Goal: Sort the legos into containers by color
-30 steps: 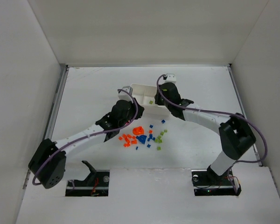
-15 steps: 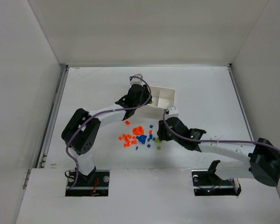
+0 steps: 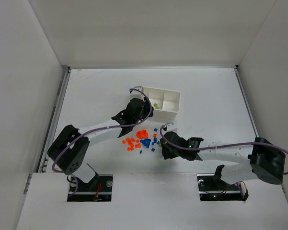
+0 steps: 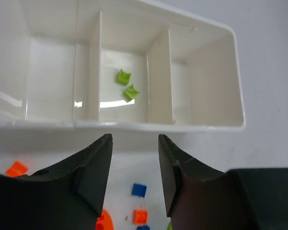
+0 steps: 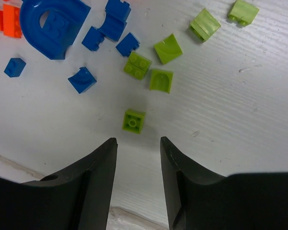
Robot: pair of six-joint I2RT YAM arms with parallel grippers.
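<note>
The white tray [image 3: 172, 113] stands at the back; its wall also shows in the left wrist view [image 4: 134, 125]. Its middle compartment holds two green bricks [image 4: 126, 85]; the two outer ones look empty. Orange [image 3: 131, 143], blue and green legos lie scattered in front of it, with a larger orange piece [image 3: 142, 134] and a larger blue piece [image 3: 146, 142]. My left gripper [image 3: 145, 114] is open and empty just short of the tray's near wall [image 4: 134, 139]. My right gripper [image 3: 164, 149] is open and empty, low over the table [image 5: 138, 140], with a green brick [image 5: 134, 120] just ahead of its tips.
Several more green bricks [image 5: 169, 48] and blue bricks [image 5: 108, 33] lie beyond the right fingertips, next to the larger blue piece [image 5: 53, 24]. A blue brick [image 4: 139, 189] and an orange brick [image 4: 140, 216] lie under the left gripper. White walls enclose the table.
My right gripper left the tray and came down to the green bricks at the pile's near right. My left gripper went from the pile to the tray, then drew back slightly.
</note>
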